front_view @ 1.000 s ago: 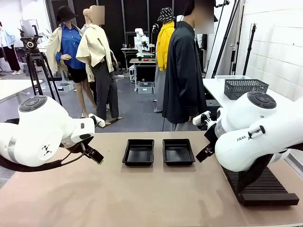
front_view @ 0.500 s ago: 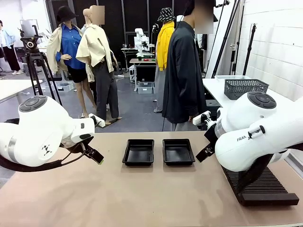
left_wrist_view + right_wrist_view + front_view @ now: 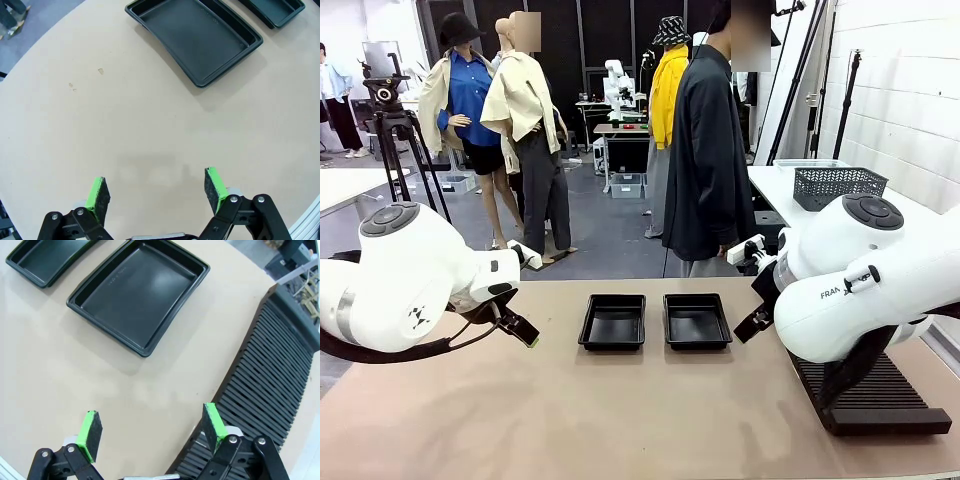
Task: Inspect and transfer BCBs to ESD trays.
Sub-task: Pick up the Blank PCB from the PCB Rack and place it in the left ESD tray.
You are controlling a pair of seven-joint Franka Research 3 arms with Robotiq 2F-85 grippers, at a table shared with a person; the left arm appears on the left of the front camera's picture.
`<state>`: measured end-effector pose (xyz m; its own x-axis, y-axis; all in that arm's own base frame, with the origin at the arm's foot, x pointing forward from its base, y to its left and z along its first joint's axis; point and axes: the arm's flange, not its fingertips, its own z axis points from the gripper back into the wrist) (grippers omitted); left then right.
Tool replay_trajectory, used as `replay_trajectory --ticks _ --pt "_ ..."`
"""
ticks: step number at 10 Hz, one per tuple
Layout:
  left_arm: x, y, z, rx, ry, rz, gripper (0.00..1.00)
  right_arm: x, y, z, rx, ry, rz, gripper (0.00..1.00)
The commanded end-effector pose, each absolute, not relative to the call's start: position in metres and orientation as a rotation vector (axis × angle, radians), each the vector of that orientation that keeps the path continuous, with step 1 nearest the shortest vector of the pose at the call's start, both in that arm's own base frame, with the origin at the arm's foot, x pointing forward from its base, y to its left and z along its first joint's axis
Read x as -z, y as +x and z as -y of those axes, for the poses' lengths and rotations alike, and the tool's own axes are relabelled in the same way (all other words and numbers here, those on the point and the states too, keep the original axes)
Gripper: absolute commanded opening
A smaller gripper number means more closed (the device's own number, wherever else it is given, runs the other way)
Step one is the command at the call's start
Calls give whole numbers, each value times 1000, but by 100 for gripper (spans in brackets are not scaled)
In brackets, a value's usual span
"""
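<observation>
Moved: nothing; arms as before. Left gripper (image 3: 155, 179), right gripper (image 3: 149, 414): jaws spread, empty, over bare desk (image 3: 620, 420). Trays (image 3: 612, 298): side by side, mid-desk toward far edge, both bare. Step: start, likely. Next: needs a board to inspect.

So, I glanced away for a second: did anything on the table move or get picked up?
Nothing visibly changed. The left tray and right tray lie empty side by side, the left gripper and right gripper are open and hold nothing, and the person stands at the far side.
</observation>
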<state>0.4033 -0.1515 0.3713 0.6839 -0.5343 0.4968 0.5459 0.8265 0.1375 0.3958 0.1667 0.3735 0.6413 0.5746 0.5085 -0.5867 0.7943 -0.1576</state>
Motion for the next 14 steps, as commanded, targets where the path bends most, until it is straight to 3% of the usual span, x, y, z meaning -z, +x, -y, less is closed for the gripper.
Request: replay_trajectory --ticks 1,6,11,14 --pt "-371 403 151 604 -22 550 100 -373 396 -167 -662 23 572 100" --pt "-385 407 144 588 -59 539 100 -387 397 -165 -670 44 544 100" --pt "-472 435 79 603 -441 441 100 -489 415 -132 -665 282 390 100" --pt "-496 457 21 503 -631 410 100 -518 425 -72 -632 586 333 100"
